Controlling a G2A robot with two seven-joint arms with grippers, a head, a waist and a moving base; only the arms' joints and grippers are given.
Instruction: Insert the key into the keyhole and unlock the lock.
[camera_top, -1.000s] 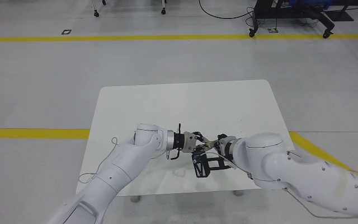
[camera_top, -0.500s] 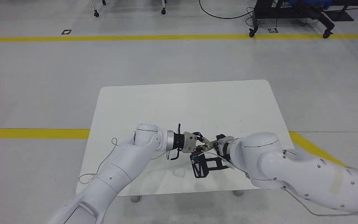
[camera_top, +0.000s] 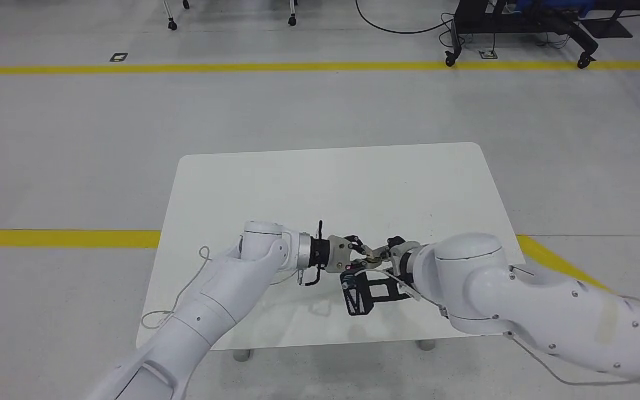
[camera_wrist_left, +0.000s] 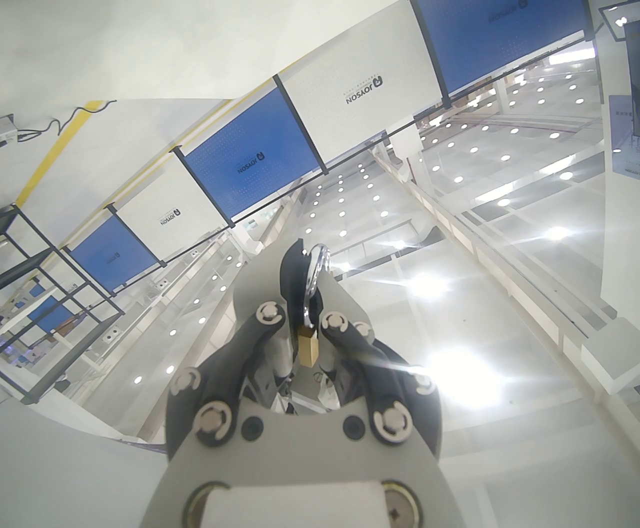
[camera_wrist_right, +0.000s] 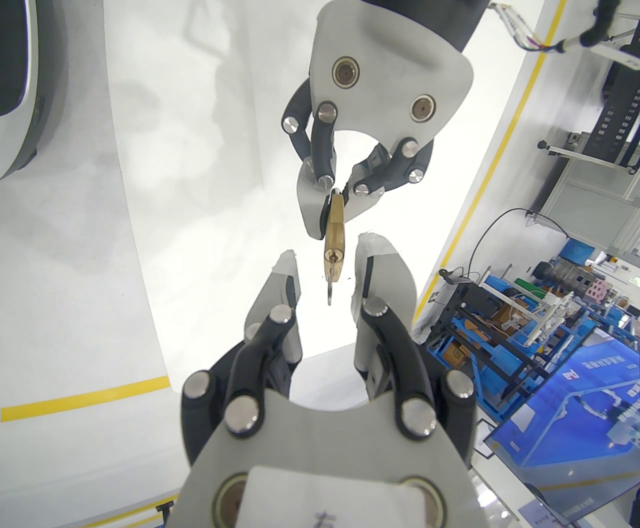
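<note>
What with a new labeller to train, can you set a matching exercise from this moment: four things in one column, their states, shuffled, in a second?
Things
1. left gripper
2. right gripper
3. padlock
4. key

States
A. sticking out of the keyhole
B. open, a finger on either side of the key, touching neither side
C. shut on the padlock
D. brass, keyhole end towards the right gripper

Pairs: 1-C, 2-B, 3-D, 4-A
</note>
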